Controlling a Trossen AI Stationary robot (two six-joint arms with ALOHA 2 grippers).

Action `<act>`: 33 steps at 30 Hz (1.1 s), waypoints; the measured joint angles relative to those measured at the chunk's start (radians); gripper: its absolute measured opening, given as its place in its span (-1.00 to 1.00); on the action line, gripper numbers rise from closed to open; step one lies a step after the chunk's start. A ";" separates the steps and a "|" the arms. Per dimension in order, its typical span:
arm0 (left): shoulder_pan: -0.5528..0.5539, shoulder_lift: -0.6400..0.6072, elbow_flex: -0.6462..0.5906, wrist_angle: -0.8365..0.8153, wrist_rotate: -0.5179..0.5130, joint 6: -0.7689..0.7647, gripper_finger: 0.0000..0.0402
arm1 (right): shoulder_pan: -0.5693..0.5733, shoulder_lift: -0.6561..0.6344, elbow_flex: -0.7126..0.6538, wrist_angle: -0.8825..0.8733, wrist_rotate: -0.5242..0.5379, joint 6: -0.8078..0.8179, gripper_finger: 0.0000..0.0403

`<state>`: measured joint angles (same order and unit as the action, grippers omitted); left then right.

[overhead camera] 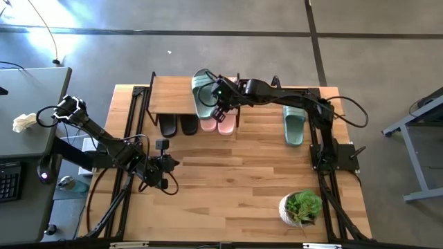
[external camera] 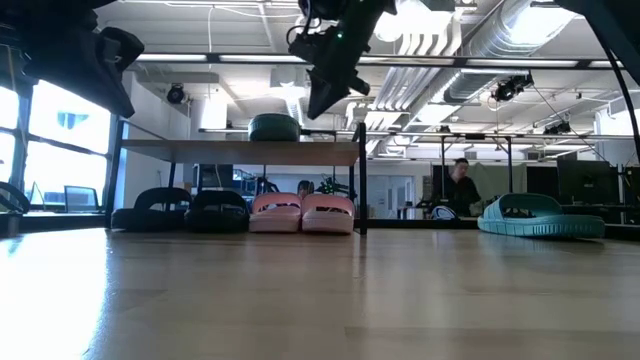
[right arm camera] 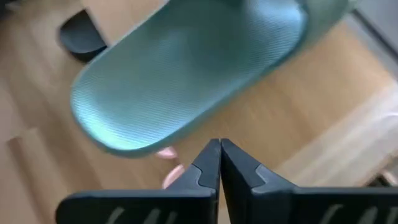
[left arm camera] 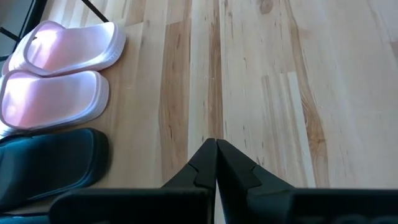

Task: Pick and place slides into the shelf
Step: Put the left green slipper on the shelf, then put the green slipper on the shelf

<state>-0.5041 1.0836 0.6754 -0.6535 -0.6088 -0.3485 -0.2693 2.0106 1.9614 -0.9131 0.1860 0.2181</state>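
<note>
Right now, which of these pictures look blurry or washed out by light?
Right wrist view: the green slide on the shelf top is smeared, the right gripper sharp. Left wrist view: glare whitens the pink slides. Low view: bright ceiling lights leave the shelf and arms as dark silhouettes. High view: glare whitens the floor at the upper left.

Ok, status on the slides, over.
Right gripper shut, empty, over green slide on shelf. Left gripper shut, idle. Other green slide on table. Nothing blocking.
</note>
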 joint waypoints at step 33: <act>0.000 0.000 0.000 0.001 0.000 -0.024 -1.00 | 0.022 -0.001 -0.113 0.113 -0.105 0.027 -1.00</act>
<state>-0.5041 1.0836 0.6754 -0.6529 -0.6086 -0.3721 -0.2474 2.0097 1.8488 -0.7998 0.0814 0.2451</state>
